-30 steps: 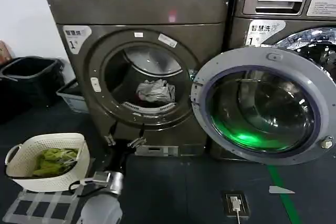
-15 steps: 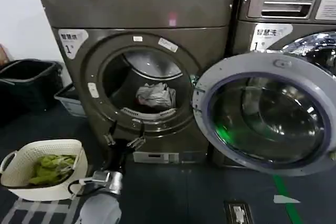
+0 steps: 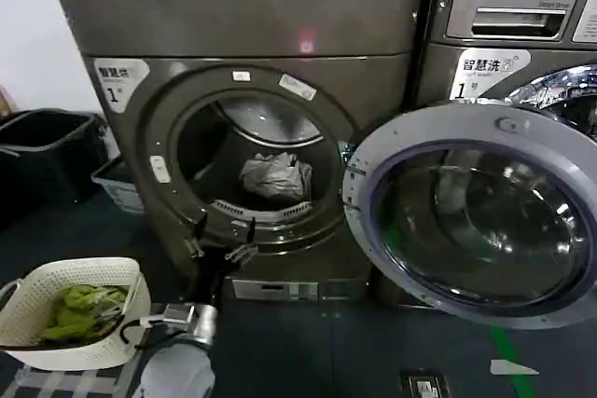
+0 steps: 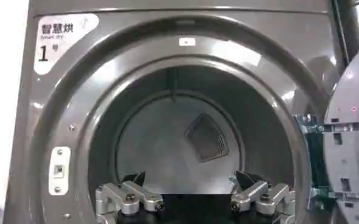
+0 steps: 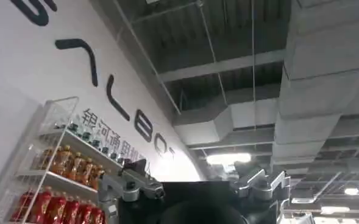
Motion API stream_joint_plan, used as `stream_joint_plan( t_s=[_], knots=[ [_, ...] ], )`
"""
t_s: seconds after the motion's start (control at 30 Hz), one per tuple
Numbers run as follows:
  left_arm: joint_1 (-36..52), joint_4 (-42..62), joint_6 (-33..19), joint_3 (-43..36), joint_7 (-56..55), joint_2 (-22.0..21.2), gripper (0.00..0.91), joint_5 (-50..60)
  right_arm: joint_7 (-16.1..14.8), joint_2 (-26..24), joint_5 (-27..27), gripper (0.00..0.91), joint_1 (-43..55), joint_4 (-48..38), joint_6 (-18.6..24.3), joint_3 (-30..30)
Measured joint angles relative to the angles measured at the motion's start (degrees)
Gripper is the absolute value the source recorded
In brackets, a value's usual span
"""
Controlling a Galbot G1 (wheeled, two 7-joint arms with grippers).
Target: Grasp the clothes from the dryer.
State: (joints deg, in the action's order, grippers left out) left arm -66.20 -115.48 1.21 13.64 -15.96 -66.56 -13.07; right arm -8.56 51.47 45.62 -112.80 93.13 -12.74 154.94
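Compared with a second ago, the head view sits closer and a touch lower: the dryer [image 3: 242, 118] looms larger, the left gripper [image 3: 222, 240] has risen from below the port lip to its 6 o'clock edge, and the green glow in the open door [image 3: 476, 216] has faded out. The white basket [image 3: 70, 309] has slid toward 8 o'clock of the view.

The left gripper hangs with its two fingers spread wide and nothing between them; in the left wrist view the fingertips [image 4: 139, 180] frame the bottom of the drum opening. The right gripper [image 5: 194, 176] points up at a ceiling and a drinks shelf [image 5: 51, 176], fingers apart, empty.

One wad of clothes [image 3: 273, 177] lies inside the drum, at 5 o'clock of the port centre, well beyond the left gripper. Counted: two machines, the dryer and one LG washer [image 3: 508, 44] at its 3 o'clock; one open door; one basket holding yellow-green garments [image 3: 82, 309]; one dark bin and one grey crate at 9 o'clock.
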Motion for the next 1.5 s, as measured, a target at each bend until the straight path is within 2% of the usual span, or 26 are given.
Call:
stream_joint_plan(
  t_s=[1.5],
  knots=[
    [0.8,0.3,0.3,0.1,0.0,0.1,0.907,-0.5,-0.6,0.2,0.5,0.907,-0.1,0.2,0.1,0.4]
  ],
)
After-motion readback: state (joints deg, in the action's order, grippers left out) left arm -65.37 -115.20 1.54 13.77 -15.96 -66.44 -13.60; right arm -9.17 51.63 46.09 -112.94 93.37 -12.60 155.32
